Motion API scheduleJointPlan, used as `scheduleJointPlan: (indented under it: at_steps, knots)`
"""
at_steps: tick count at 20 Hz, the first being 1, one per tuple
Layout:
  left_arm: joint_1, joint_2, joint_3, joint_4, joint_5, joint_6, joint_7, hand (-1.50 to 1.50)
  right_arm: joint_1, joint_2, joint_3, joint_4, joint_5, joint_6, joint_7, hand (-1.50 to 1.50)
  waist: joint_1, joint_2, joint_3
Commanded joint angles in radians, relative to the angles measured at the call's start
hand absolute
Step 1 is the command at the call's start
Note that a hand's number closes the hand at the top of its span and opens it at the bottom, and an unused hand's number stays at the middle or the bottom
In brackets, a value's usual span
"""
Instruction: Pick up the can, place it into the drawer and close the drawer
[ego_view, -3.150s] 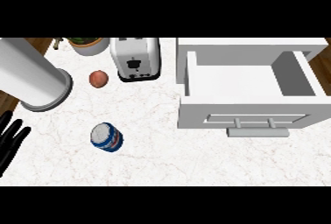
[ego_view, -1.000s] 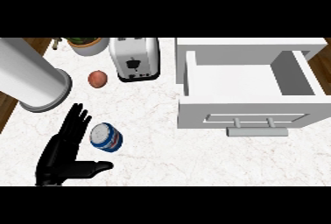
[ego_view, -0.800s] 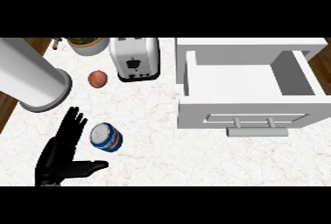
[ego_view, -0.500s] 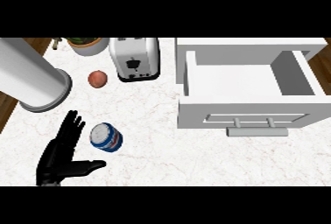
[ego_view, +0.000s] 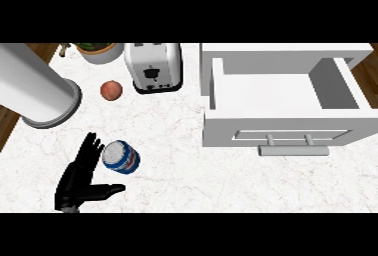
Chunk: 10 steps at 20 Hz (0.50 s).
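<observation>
Judging by the layout, you are at the pick-up step. The black left hand (ego_view: 74, 182) lies open at the counter's 7 o'clock, fingers (ego_view: 90, 150) straight and close together, thumb stuck out toward 3 o'clock. The blue-and-white metal can (ego_view: 122, 157) rests on the white marble counter (ego_view: 192, 185) just beside those fingers, at their 3 o'clock, not yet held. Next you need fingers and thumb curled round it, then a carry toward 2 o'clock into the open white drawer (ego_view: 277, 122).

Veined white marble-look counter (ego_view: 221, 180), glossy metal toaster (ego_view: 153, 66), matt white drawer (ego_view: 277, 95), smooth grey cylinder (ego_view: 33, 90), matt black hand (ego_view: 77, 180)
</observation>
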Motion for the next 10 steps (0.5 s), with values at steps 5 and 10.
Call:
scheduleJointPlan:
  at_steps: [5, 10]
  knots:
    - [-0.089, -0.016, 0.003, 0.212, 0.001, -0.031, -0.121, -1.5, -0.019, -0.06, -0.082, 0.071, -0.078, 0.043, 0.026, -1.5, -0.002, 0.0, 0.0]
    - [-0.183, -0.006, 0.024, 0.31, 0.025, -0.033, -0.118, -1.5, -0.084, -0.06, -0.04, 0.007, -0.062, -0.022, 0.106, -1.5, 0.001, 0.001, 0.0]
